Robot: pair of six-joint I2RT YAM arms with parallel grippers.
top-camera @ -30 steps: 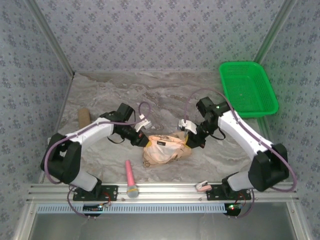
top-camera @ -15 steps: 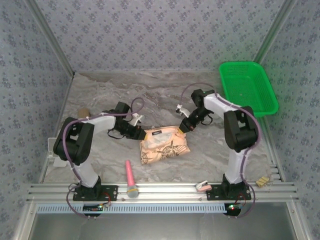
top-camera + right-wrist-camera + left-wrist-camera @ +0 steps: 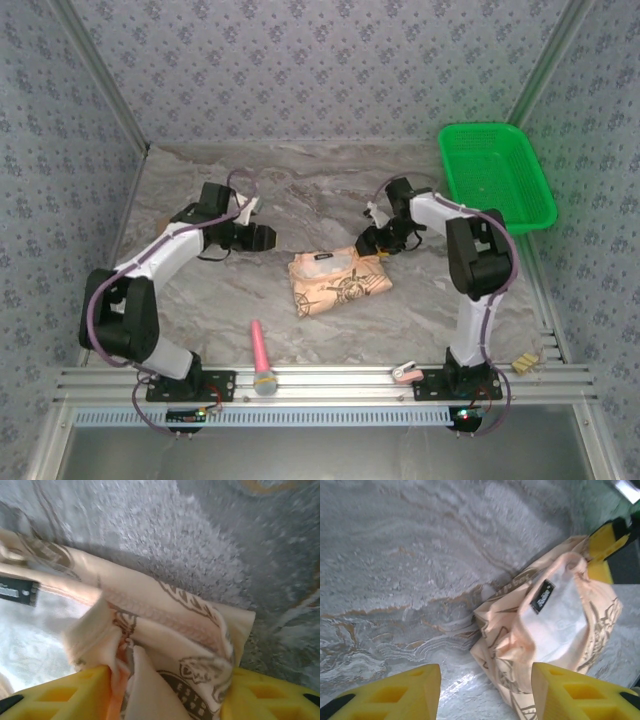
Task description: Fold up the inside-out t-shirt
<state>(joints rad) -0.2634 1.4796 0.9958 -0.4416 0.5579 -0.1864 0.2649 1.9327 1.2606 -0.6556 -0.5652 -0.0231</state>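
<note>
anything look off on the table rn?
The inside-out t-shirt lies as a lumpy bundle, skewed to the table edge, with its pale reverse and neck label exposed. One corner is bunched up between the spread fingers of the right gripper. The left gripper hangs open, clear of the cloth.

Grey-blue wallpaper with small dark sprigs on the back wall (image 3: 330, 70), the left wall (image 3: 50, 180) and the right wall (image 3: 600, 150). Slanting metal posts (image 3: 100, 75) at the two back corners. Below, a table (image 3: 330, 185) with a marbled top, grey-white with brownish veins, matte and grainy up close. Along the near edge, a grooved silver rail (image 3: 340, 380), then a pale slotted strip (image 3: 330, 415), then a plain grey panel (image 3: 300, 455). Soft, even light, with only faint shadows on the marbled top.
</note>
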